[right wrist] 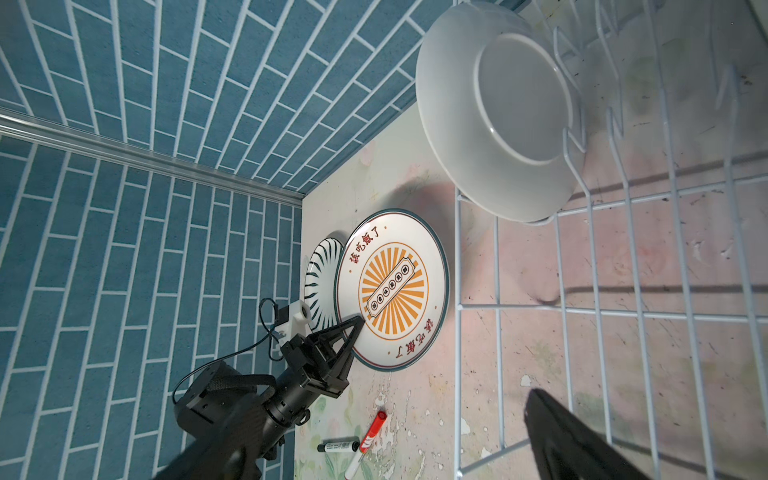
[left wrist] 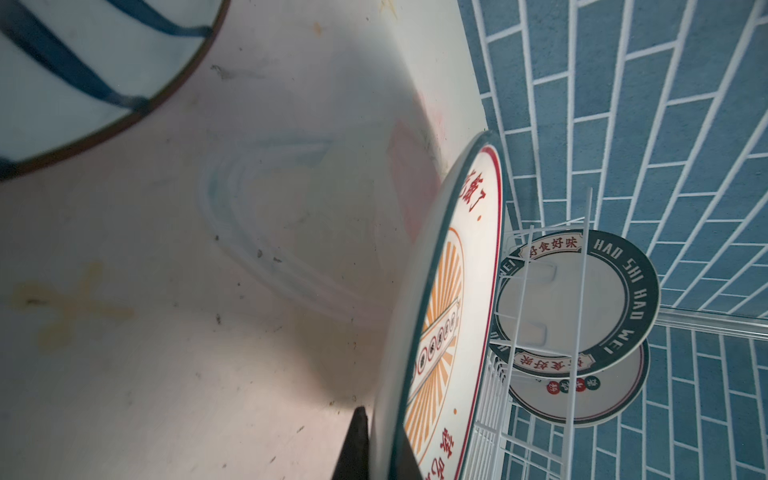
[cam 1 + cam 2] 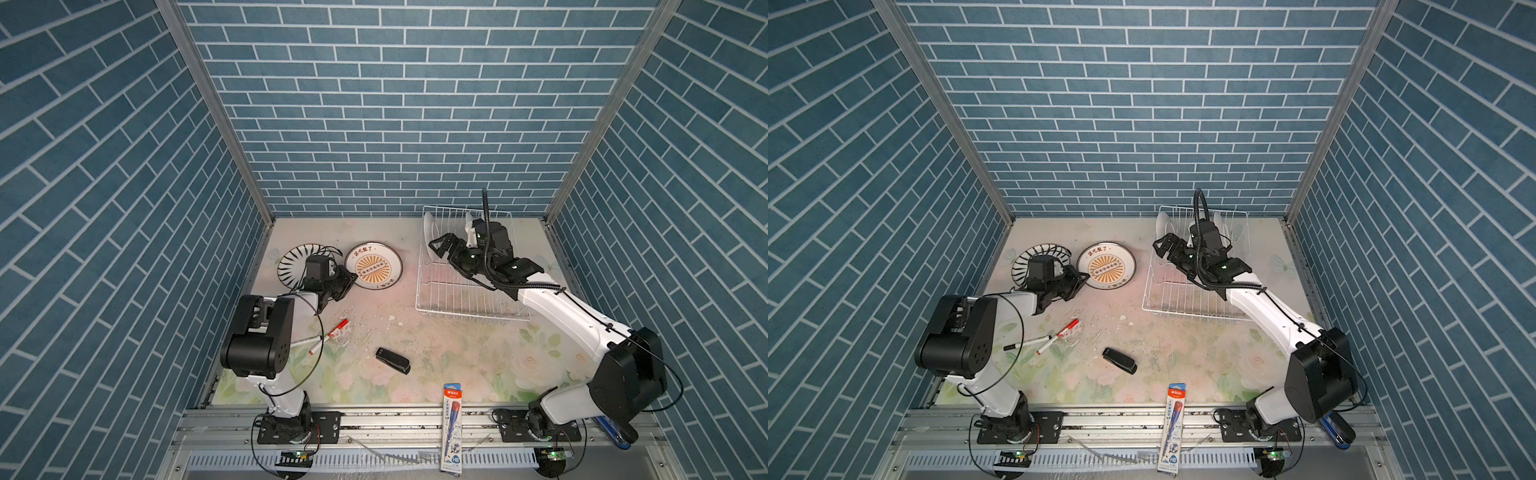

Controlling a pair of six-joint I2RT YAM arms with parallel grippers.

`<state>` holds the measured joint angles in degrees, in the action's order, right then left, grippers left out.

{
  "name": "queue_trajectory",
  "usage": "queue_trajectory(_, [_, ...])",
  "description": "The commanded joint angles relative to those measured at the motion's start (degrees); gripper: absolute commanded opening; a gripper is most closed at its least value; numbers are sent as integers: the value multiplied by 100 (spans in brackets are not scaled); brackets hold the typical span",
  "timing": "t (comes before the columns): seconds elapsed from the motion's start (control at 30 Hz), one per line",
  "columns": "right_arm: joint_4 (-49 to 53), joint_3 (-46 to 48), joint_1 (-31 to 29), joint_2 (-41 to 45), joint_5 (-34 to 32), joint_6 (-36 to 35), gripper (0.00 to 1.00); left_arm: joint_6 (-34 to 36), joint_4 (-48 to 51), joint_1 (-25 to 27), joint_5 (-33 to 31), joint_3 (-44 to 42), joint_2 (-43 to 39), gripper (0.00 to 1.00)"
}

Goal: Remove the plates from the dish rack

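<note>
Rack contents first: the rectangular white wire dish rack [image 3: 420, 274] sits at the back right of the floral-printed table [image 3: 457, 365]. It holds a round ceramic plate with a dark-green lettered rim [image 2: 582, 291] at its far left corner. A second plate with a thinner green rim [image 2: 602, 399] is just behind that one and half covered by it. Both stand on edge between the prongs, printed faces turned toward the left arm's side. The right wrist view shows a plain white back [image 1: 498, 116]. In both top views the right arm hides most of the second plate.

Two plates are face up left of the rack, side by side: a white plate with an orange-gold sunburst [image 3: 373, 266], held just above the table, and a white plate with black radial stripes [image 3: 293, 259]. The left arm covers part of the striped one.

The left gripper [image 1: 358, 323] is closed, pinching the near rim of the sunburst plate. The right gripper [image 3: 435, 245] hangs over the rack's left side with its jaws spread wide, holding nothing. Its wrist view shows both fingers.
</note>
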<state>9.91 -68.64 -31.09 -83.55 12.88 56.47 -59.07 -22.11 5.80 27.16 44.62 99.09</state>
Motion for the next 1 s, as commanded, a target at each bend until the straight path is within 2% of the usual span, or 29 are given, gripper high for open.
queue_trajectory(0.0, [91,-97,44,168,24,-189,99,117,-204,-53,-26,218,47,0])
queue_trajectory(0.67, [181,-270,153,-41,253,-195,99,-54,-167,-114,-385,404,376,0])
queue_trajectory(0.97, [217,-325,178,-64,250,-198,99,-272,-536,-141,-239,503,704,0])
